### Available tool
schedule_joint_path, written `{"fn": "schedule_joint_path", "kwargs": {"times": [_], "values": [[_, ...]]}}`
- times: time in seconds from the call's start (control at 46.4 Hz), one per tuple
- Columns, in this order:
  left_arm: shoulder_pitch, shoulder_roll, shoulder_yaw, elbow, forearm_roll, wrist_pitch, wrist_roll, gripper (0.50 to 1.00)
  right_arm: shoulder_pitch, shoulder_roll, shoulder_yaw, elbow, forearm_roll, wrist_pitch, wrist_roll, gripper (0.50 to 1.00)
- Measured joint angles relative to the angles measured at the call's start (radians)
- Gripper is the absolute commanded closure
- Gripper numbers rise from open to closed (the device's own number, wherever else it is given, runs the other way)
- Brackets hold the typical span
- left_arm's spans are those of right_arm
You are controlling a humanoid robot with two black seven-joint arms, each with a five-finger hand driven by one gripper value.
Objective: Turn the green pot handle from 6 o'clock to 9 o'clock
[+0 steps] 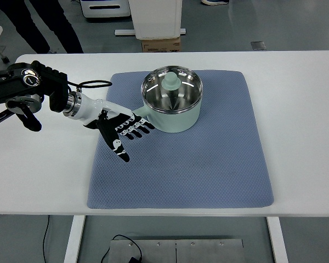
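Note:
A pale green pot (172, 118) with a glass lid and a green knob (171, 82) stands on the blue-grey mat (197, 170), toward its far middle. Its short handle (141, 114) sticks out from the pot's lower-left side, pointing left and slightly toward me. My left arm reaches in from the left edge. Its black-and-white hand (124, 130) lies flat beside the handle's outer end. The fingers (141, 128) are spread and point at the pot wall. The thumb (121, 153) points toward me. The hand holds nothing; whether it touches the handle is unclear.
The mat lies on a white table (296, 109). A black cable loop (96, 84) runs by my left forearm. Beyond the far edge stand a white pedestal (155, 19), a cardboard box (160, 45), and a person's legs (41, 24) at top left.

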Motion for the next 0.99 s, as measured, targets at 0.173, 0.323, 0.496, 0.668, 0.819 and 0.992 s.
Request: {"fn": "schedule_joint_path", "kwargs": {"times": [0.173,0.323,0.496,0.668,0.819,0.992], "values": [[0.006,0.021,0.000,0.022,0.007,0.000,-0.001,0.500,0.000,0.000,0.000,0.000,0.000,0.000,0.000,0.500],[0.010,0.026,0.000,0.060,0.009,0.000,-0.001,0.500,0.000,0.000,0.000,0.000,0.000,0.000,-0.001,0.500],[0.010,0.028,0.000,0.093,0.018,0.000,-0.001,0.500,0.000,0.000,0.000,0.000,0.000,0.000,-0.001,0.500],[0.010,0.027,-0.001,0.125,0.020,0.000,-0.002,0.500,0.000,0.000,0.000,0.000,0.000,0.000,0.000,0.500],[0.010,0.027,-0.002,0.141,0.019,0.000,-0.004,0.500,0.000,0.000,0.000,0.000,0.000,0.000,-0.001,0.500],[0.011,0.027,-0.002,0.171,0.019,0.000,-0.005,0.500,0.000,0.000,0.000,0.000,0.000,0.000,-0.001,0.500]]}}
